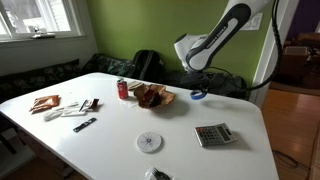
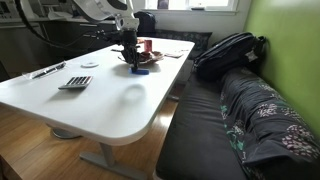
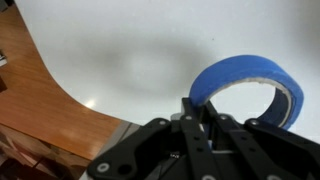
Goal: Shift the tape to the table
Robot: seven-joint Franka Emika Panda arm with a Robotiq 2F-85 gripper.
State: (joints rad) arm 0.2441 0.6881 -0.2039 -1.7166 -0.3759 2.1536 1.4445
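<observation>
The tape [image 3: 245, 82] is a blue ring-shaped roll. In the wrist view it lies roughly flat between my fingers, over the glossy white table [image 3: 130, 50]. My gripper [image 3: 200, 108] is shut on the roll's near wall. In both exterior views the gripper [image 1: 196, 86] [image 2: 131, 56] points down over the table [image 1: 190, 150] [image 2: 120, 100], near its edge by the couch. The tape [image 1: 199, 96] [image 2: 141, 69] shows as a blue spot right under it, held clear of the table top.
A brown bowl [image 1: 153, 96] and a red soda can [image 1: 123, 88] stand close to the gripper. A calculator [image 1: 212, 134], a flat white disc [image 1: 149, 141], a marker [image 1: 84, 124] and packets [image 1: 45, 103] lie on the table. A backpack [image 2: 228, 52] sits on the dark couch [image 2: 230, 130].
</observation>
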